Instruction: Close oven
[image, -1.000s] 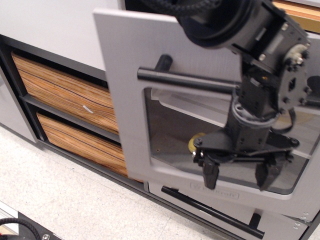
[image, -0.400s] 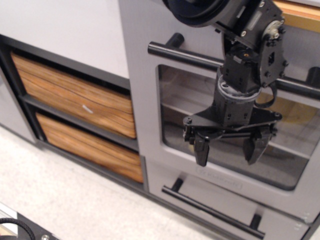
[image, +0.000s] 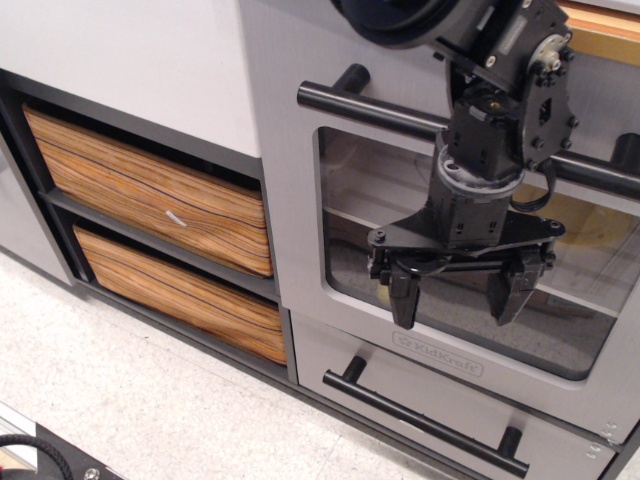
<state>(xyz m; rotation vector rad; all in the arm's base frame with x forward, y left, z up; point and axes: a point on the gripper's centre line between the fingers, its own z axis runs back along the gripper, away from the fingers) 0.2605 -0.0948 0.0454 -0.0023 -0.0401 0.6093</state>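
The oven (image: 290, 160) has a brushed silver-grey door with a large clear window and a long black bar handle (image: 375, 110). The door stands upright, flush with the cabinet front. A pale rack (image: 360, 215) shows through the window. My gripper (image: 458, 294) hangs in front of the window's lower part, fingers pointing down, open and empty. It is below the handle and holds nothing. The arm covers the middle of the handle and part of the window.
Below the oven is a narrow grey drawer (image: 400, 375) with a black bar handle (image: 420, 415). Two wood-grain drawers (image: 150, 195) sit in a black frame to the left. A pale speckled floor (image: 120, 400) lies in front. A small yellow object (image: 382, 296) shows behind the window.
The oven door has swung from ajar to flush with the cabinet front. My gripper moved with it toward the cabinet. It stayed open.
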